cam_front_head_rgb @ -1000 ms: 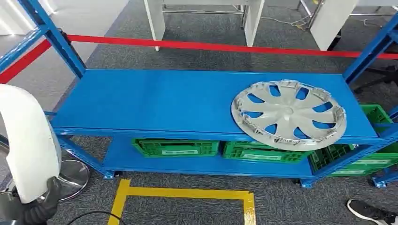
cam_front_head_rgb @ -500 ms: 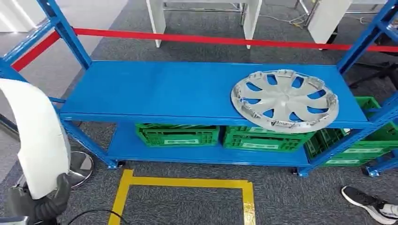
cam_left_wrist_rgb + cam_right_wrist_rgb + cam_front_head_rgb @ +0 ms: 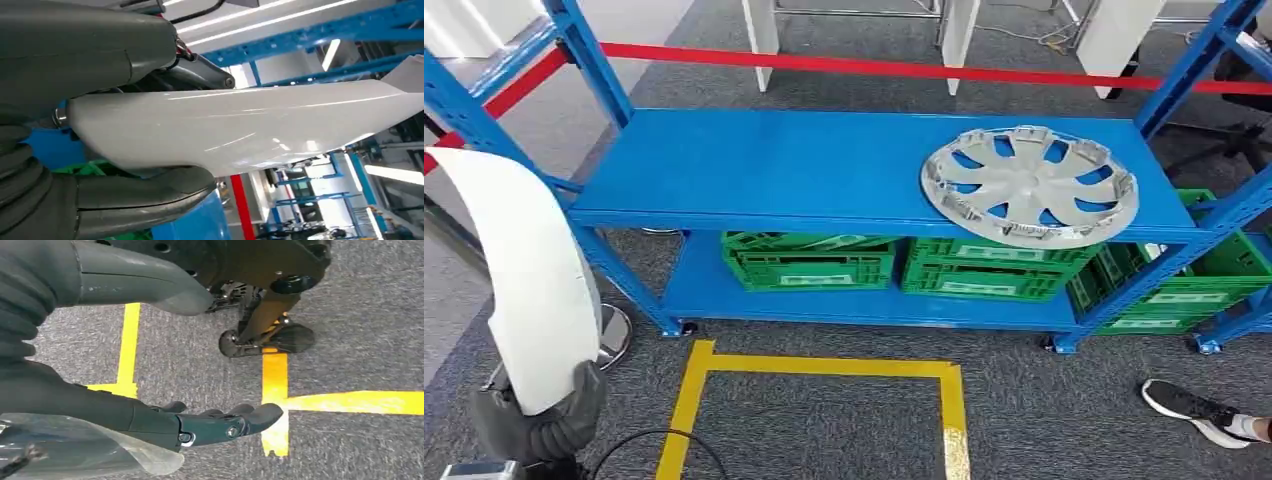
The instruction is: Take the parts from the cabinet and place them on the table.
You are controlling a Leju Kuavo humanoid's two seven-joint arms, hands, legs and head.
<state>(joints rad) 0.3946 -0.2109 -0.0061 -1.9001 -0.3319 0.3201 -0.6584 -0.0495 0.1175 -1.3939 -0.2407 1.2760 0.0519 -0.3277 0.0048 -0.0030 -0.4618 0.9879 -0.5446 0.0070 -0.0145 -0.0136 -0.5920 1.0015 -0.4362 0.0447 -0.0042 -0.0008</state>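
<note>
The left robot hand (image 3: pixel 542 425) grips a white panel (image 3: pixel 529 275). The right robot hand (image 3: pixel 165 420) hangs released over the carpet. A hubcap (image 3: pixel 1030 184) lies on the shelf (image 3: pixel 764 170).

Head view high, looking down at blue rack (image 3: pixel 824 170), wrist views close behind hands, right one facing carpet (image 3: pixel 350 315)

Glossy white panel (image 3: pixel 250 125); silver plastic hubcap (image 3: pixel 1029 185).

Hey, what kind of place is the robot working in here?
Probably a workshop or parts storeroom for car components: blue steel shelving holds a silver wheel cover, green plastic crates sit on the lower shelf, and yellow floor tape marks a work zone on grey carpet.
</note>
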